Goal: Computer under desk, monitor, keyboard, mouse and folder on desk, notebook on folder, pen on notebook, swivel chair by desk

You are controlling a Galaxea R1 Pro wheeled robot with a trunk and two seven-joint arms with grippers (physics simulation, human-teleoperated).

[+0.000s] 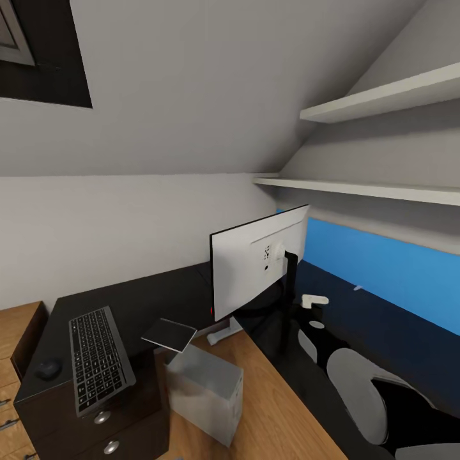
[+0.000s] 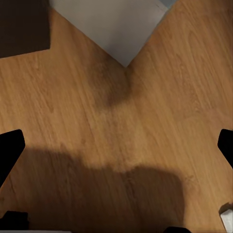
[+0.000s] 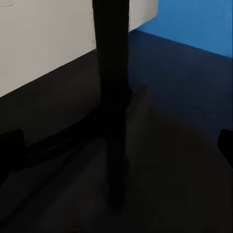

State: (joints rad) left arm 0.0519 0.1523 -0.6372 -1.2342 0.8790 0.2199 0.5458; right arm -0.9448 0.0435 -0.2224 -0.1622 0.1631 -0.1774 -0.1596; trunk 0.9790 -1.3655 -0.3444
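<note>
Right gripper (image 3: 116, 145) open, close behind monitor (image 1: 259, 268) stand on desk (image 1: 172, 300) — a bump could topple it; left gripper (image 2: 116, 141) open over floor (image 2: 116, 136).

Sloped white ceiling (image 1: 211, 83) over pale wall (image 1: 115, 230). Dark window corner (image 1: 38, 51) high up. 2 white shelves (image 1: 383, 96) stepped along side wall. Wood plank floor (image 2: 145, 126) ahead of left fingers, shadowed. Light wooden chest (image 1: 13, 332) at edge.

The monitor (image 3: 48, 39) on its stand (image 3: 112, 97) above the desk (image 3: 184, 145).
</note>
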